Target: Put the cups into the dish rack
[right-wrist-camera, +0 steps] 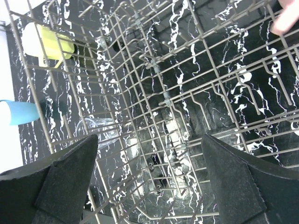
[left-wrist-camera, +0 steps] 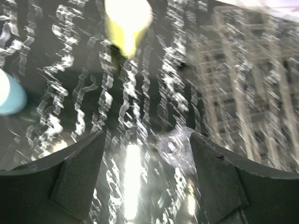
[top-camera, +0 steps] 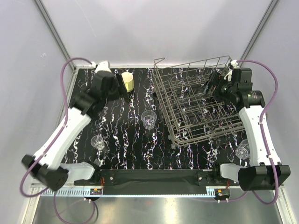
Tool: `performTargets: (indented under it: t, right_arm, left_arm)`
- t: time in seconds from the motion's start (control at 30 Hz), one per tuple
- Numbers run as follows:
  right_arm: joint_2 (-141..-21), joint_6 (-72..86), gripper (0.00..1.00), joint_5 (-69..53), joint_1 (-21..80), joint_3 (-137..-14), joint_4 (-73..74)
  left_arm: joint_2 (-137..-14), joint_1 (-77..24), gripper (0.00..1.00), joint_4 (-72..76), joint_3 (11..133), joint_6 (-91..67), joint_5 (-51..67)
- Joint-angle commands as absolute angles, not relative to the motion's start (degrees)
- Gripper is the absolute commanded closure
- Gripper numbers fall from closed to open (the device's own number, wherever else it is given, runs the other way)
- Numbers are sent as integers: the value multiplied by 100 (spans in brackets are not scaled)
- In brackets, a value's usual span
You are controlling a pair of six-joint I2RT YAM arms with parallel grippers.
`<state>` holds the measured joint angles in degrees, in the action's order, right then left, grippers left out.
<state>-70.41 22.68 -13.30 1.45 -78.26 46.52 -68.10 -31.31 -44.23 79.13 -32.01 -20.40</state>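
The yellow mug (top-camera: 127, 81) stands at eleven o'clock on the surface (top-camera: 126, 154), outside the dish rack (top-camera: 201, 100) at two o'clock. The left claw (left-wrist-camera: 147, 140), fingers apart and empty, faces it. The step looks like the reach, and next it must straddle the mug and close. The right claw (right-wrist-camera: 149, 140) hangs parted over the rack. A clear glass (top-camera: 148, 120) and a blue cup (left-wrist-camera: 9, 95) stand nearby, and the rack's wire wall must be cleared.
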Motion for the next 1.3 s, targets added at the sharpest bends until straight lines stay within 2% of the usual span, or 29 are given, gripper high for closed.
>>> performTargets:
  t: [0.0,0.13,0.2,0.4,0.53,0.83,1.27]
  right_arm:
    - [-6873,2127,0,-1590,149,-7752,4527]
    - [-6776,2145,0,-1836,149,-7699,4395]
    - [-6768,2153,0,-1959,150,-7717,4377]
    - [-6671,2197,0,-2206,149,-7664,4306]
    - [-6566,2206,0,-2232,149,-7594,4272]
    - [-6609,2241,0,-2391,185,-7655,4228]
    - [-6741,2250,0,-2540,193,-7787,4219]
  left_arm:
    - [-7600,-2480,22,-4043,8575,-2707,-1741]
    - [-8673,-2154,23,-3894,9403,-2559,-2151]
    - [-9341,-2075,31,-3824,9815,-2531,-2364]
    - [-10860,-1925,30,-3542,10686,-2479,-2671]
    - [-11380,-1846,31,-3340,10916,-2549,-2917]
    - [-11821,-1793,37,-2857,10863,-2259,-3199]
    - [-12427,-1441,42,-2698,10942,-2426,-2514]
